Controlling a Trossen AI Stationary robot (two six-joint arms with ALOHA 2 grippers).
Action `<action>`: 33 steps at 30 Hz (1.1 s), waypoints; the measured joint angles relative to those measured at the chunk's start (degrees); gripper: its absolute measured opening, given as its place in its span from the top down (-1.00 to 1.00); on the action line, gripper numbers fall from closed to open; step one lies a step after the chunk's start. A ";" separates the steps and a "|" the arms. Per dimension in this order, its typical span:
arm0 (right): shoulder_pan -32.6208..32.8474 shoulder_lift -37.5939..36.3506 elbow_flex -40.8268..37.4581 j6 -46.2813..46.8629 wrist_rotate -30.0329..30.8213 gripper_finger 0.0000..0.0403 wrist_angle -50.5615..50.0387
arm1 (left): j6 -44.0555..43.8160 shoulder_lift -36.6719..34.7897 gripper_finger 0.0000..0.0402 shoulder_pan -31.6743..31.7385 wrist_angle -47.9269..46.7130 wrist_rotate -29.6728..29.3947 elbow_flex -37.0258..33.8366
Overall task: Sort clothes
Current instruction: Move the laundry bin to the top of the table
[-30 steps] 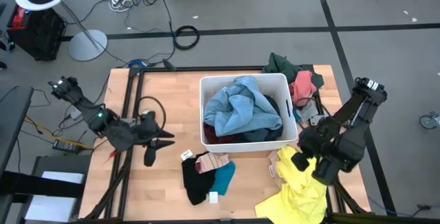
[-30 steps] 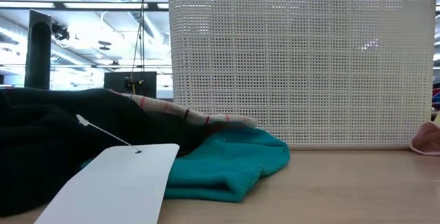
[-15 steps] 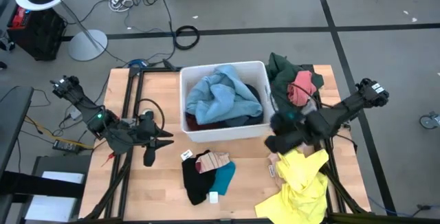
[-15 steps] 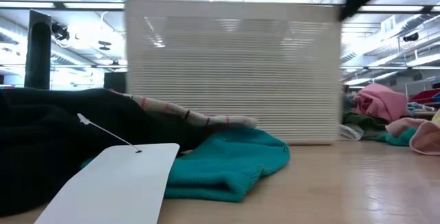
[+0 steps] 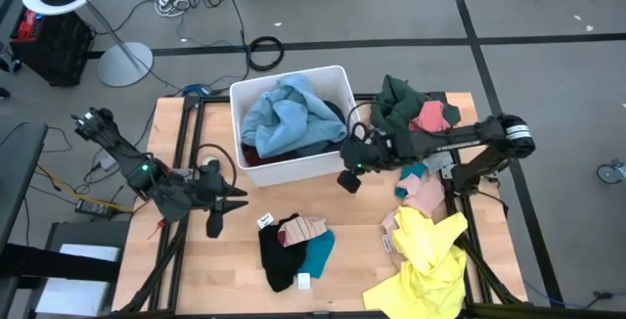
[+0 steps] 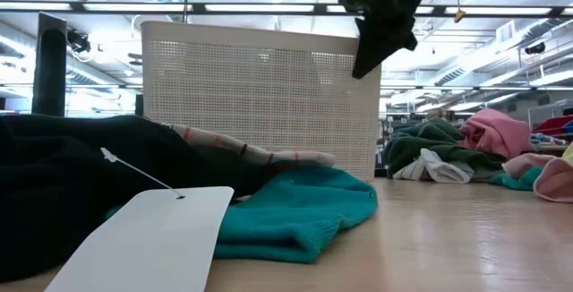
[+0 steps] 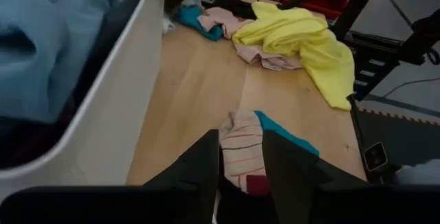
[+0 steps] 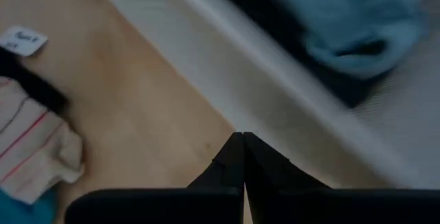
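Note:
The white bin stands slanted at the table's far middle, holding light blue and dark clothes. My right gripper is shut at the bin's right near corner; it also shows in the low view. My left gripper is open and empty, hovering at the left, pointing at a black, striped and teal pile. A yellow garment lies at the near right. Dark green and pink clothes lie at the far right. My right gripper's shut fingers are at the outer side of the bin's near wall, close to its right corner. They come from the table's right, slanting down. The bin stands on the table.
Small pink and teal pieces lie between the yellow garment and the green pile. A white tag lies by the black garment. Bare wood shows between the bin and the near pile.
My right gripper has swept from above the yellow garment toward the table's left and far edge, pushing the bin. The bin has slid left and toward the far edge and turned. The clothes at the far right now show to the right of it in the low view.

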 joint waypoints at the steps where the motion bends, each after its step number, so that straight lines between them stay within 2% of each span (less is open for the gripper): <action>1: 0.06 0.34 0.02 -0.26 -0.73 1.00 0.40 | -0.69 0.00 0.42 0.00 0.63 0.01 -1.02; 8: 5.26 -2.18 0.00 0.13 -0.41 0.99 1.78 | -5.96 0.00 0.42 0.00 7.15 -0.95 -10.51; 11: 8.66 -3.97 0.00 1.52 -0.13 0.99 2.55 | -6.00 0.02 0.42 0.49 10.56 -3.82 -13.75; 15: 13.77 -5.35 0.00 4.98 0.60 0.99 2.48 | -5.87 0.00 0.42 2.95 12.61 -11.36 -16.50; 17: 16.99 -5.34 0.00 6.73 3.09 1.00 2.25 | -5.82 0.00 0.42 5.21 12.92 -12.41 -17.82; 22: 25.20 -5.30 0.00 15.21 10.03 1.00 -0.98 | -5.74 0.00 0.42 11.65 13.97 -8.46 -19.91; 29: 34.48 -5.19 0.00 25.53 14.17 1.00 -1.87 | -3.71 0.00 0.44 20.85 13.67 -6.61 -20.07; 33: 37.24 -4.64 0.02 29.50 15.39 1.00 -1.32 | -1.11 0.00 0.50 23.45 18.77 3.42 -20.09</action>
